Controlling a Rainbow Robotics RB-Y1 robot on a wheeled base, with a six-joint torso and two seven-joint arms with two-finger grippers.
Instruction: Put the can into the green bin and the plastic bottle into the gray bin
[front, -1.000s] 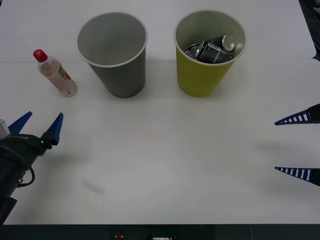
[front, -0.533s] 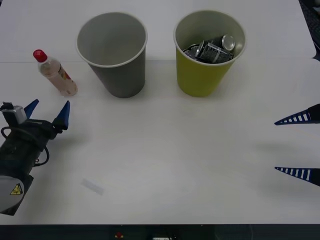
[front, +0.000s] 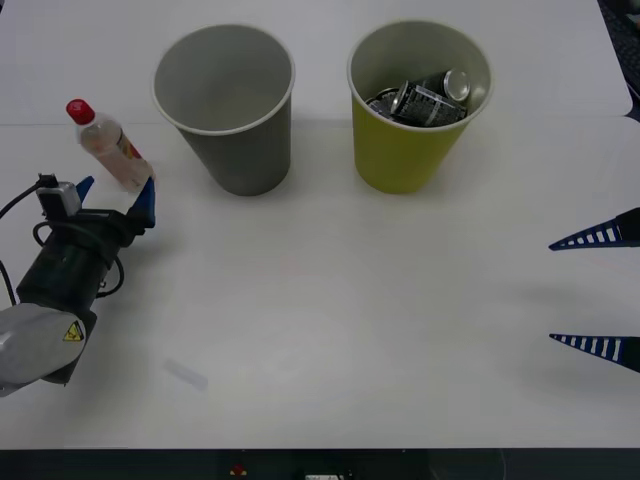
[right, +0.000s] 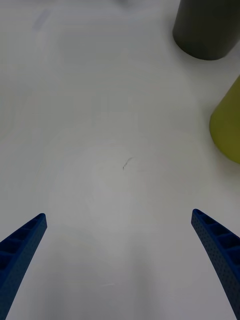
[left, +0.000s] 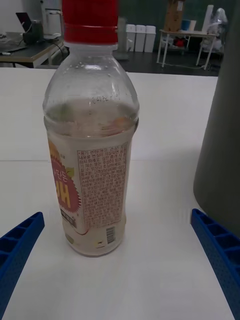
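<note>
Left pincer (front: 115, 192) has advanced across the desk (front: 330, 320) over the last second, from the near left corner up to the plastic bottle (front: 110, 146). Its blue fingertips now sit either side of the bottle's base, spread wide, gripping nothing. In the left wrist view the bottle (left: 91, 130) stands upright between the two blue fingers (left: 20, 242), off centre toward one of them, gaps on both sides. Judgement: approach nearly complete; closing on the bottle is the likely next step, and the off-centre line may nudge it.

Right pincer (front: 598, 290) is parked at the right edge of the desk, fingers wide apart and empty, unchanged over the same second.

Containers:
- green bin (front: 415, 110): upright, holds several cans (front: 425, 98), one lying tilted inside with its shiny end up. The can half of the task reads as done.
- gray bin (front: 228, 105): upright, nothing seen inside, just right of the bottle and close to it. The bottle is still on the desk, outside it.
</note>
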